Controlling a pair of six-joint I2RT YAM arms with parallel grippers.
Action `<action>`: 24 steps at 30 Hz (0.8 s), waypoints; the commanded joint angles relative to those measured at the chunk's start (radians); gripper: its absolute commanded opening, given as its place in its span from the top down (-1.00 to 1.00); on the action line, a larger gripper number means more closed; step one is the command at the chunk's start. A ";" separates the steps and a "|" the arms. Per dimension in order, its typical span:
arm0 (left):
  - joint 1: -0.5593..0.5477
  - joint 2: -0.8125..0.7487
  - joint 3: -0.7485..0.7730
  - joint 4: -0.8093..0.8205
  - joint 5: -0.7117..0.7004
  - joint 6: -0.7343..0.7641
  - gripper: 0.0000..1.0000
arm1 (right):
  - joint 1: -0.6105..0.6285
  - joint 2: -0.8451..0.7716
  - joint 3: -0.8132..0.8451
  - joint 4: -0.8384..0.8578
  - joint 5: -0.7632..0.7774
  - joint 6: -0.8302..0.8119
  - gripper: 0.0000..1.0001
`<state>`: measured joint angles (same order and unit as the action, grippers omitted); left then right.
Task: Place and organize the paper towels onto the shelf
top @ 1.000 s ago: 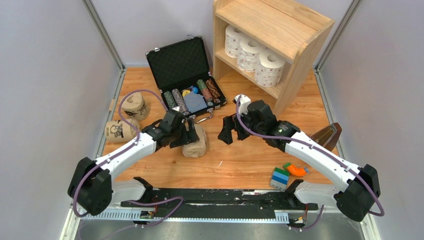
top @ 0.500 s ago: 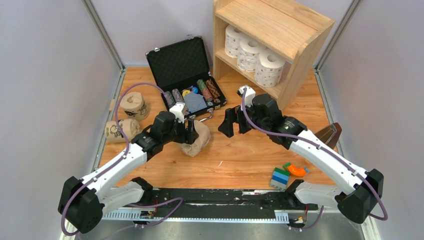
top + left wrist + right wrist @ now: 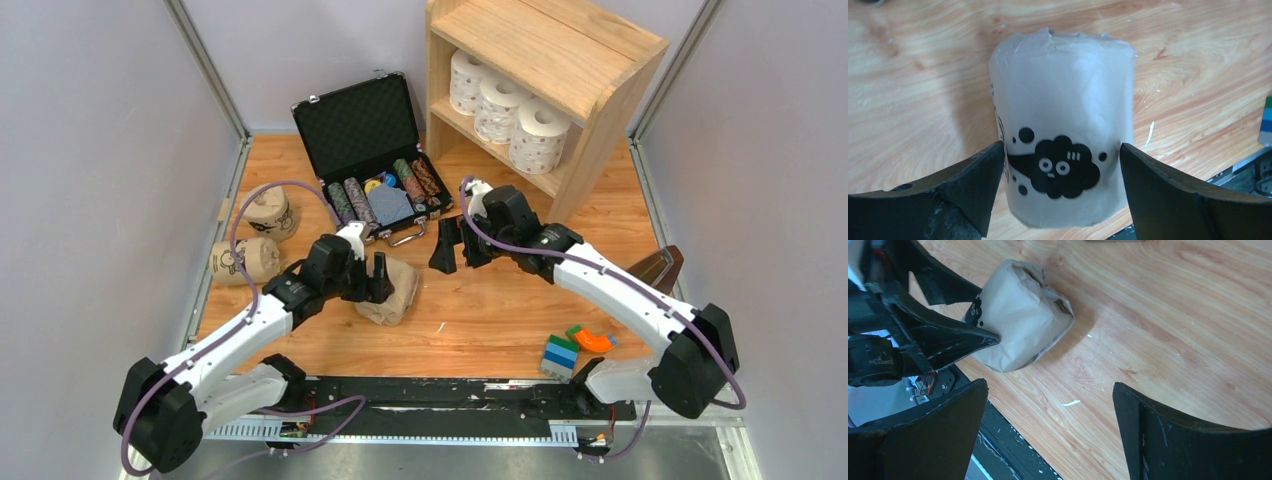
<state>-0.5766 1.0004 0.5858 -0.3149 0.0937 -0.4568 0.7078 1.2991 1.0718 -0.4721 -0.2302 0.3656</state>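
top external view takes in the whole wooden table (image 3: pixel 500 300). the shelf (image 3: pixel 545 45) stands at the far right. three white rolls (image 3: pixel 497 108) sit side by side on its inner board, under the flat top. just left of the shelf, an open black case (image 3: pixel 365 130) holds rows of striped chips (image 3: pixel 380 195). a second tan roll (image 3: pixel 268 212) and a third tan roll (image 3: pixel 243 260) lie near the table's left edge, well apart from the shelf. at the centre, the left gripper (image 3: pixel 385 285) pinches the held tan roll (image 3: pixel 400 295), which is tilted. the right gripper (image 3: pixel 452 245) hangs near it, spread wide and empty, between that roll and the shelf.

left wrist view alone shows the held tan roll's (image 3: pixel 1063 100) print, a black cartoon cloud with a face and dots. both fingers of the left gripper (image 3: pixel 1062 160) press against the wrapper's sides.

right wrist view alone shows that roll's (image 3: pixel 1018 315) crumpled, folded end low over the wood, with one left finger against it. the right gripper's (image 3: pixel 1050 390) own fingers stand far apart over bare wood.
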 commanded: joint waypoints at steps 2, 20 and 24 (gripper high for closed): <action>-0.006 -0.100 0.091 -0.195 -0.174 -0.174 -0.98 | -0.004 0.087 0.045 0.064 -0.077 0.019 -0.96; -0.005 0.048 0.389 -0.607 -0.205 -0.142 -1.00 | -0.005 0.150 0.027 0.089 -0.156 0.006 -0.94; -0.005 0.151 0.439 -0.593 -0.150 -0.047 -1.00 | -0.010 0.094 -0.024 0.089 -0.112 0.011 -0.94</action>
<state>-0.5766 1.0805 0.9596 -0.8806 -0.0929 -0.6270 0.7052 1.4712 1.0851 -0.4210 -0.3725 0.3695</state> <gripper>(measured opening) 0.997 0.971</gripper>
